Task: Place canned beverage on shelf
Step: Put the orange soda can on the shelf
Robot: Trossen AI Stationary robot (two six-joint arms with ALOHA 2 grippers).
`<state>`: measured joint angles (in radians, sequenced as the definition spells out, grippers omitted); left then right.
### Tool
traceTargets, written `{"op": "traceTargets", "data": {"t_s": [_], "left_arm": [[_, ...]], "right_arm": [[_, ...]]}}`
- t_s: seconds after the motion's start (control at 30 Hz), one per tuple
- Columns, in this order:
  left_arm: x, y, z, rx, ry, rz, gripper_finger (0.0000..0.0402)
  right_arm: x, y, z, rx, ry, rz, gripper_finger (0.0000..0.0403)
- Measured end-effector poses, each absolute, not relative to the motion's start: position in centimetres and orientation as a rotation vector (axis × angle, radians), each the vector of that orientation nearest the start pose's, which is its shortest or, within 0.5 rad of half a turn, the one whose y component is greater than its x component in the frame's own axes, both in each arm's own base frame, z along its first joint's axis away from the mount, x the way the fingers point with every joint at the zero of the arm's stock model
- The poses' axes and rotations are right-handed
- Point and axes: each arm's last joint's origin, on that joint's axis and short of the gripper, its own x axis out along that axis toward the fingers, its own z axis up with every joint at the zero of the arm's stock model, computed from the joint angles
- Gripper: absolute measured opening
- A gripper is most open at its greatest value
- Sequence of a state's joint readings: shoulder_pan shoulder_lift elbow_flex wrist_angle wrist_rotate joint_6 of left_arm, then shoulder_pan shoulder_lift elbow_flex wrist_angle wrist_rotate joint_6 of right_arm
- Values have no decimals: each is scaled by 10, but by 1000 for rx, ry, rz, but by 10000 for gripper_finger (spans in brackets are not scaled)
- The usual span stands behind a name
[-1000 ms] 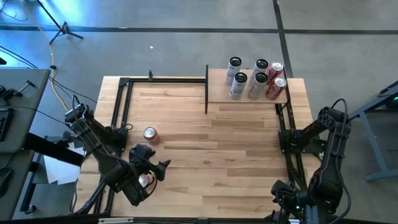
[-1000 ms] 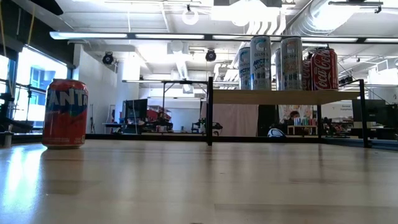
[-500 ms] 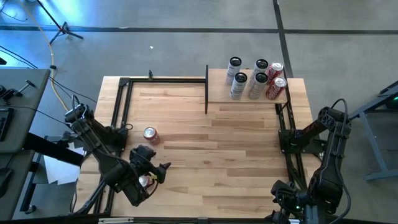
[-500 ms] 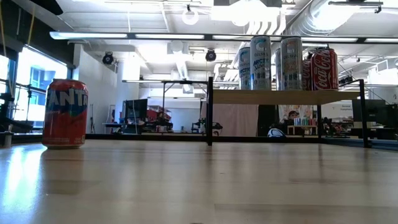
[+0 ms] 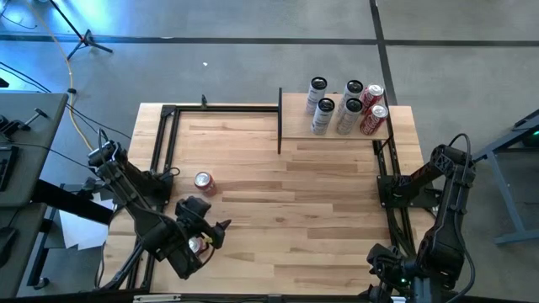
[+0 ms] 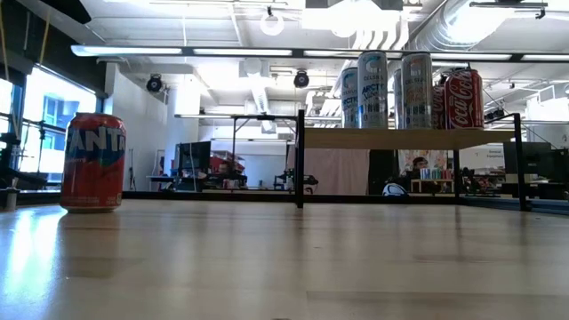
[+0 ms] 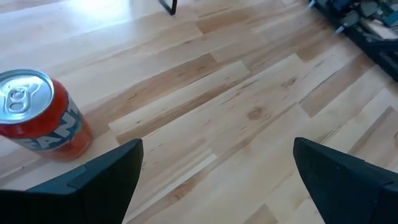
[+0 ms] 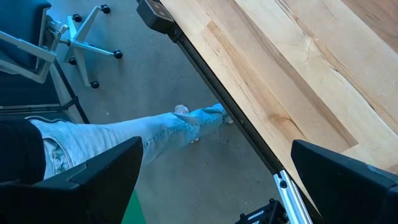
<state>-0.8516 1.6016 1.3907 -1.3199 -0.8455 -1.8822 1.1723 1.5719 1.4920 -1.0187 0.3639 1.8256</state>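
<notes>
An orange Fanta can stands upright on its base on the wooden tabletop, left of the middle; it also shows in the low view and the left wrist view. The shelf, a small light-wood board on black posts, stands at the far right and carries several upright cans. My left gripper hovers open near the table's near-left part, a short way nearer than the can; its fingers hold nothing. My right gripper waits open by the near-right corner.
A black metal frame runs along the table's left, far and right sides. Bare wood lies between the can and the shelf. A person's leg in light jeans and an office chair's base are on the floor beside the table.
My left gripper has stayed in place and open. The can and the right arm have kept still.
</notes>
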Motion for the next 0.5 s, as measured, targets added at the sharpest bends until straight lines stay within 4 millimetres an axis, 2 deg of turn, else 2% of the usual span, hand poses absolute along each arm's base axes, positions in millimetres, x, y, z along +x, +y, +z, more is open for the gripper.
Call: {"op": "traceTargets", "data": {"t_s": [0.2, 0.5], "left_arm": [[204, -200, 289, -586, 538, 773, 393], [205, -198, 288, -714, 517, 825, 393]], "right_arm": [[131, 284, 323, 866, 1075, -199, 399], [131, 284, 323, 865, 1075, -200, 399]]}}
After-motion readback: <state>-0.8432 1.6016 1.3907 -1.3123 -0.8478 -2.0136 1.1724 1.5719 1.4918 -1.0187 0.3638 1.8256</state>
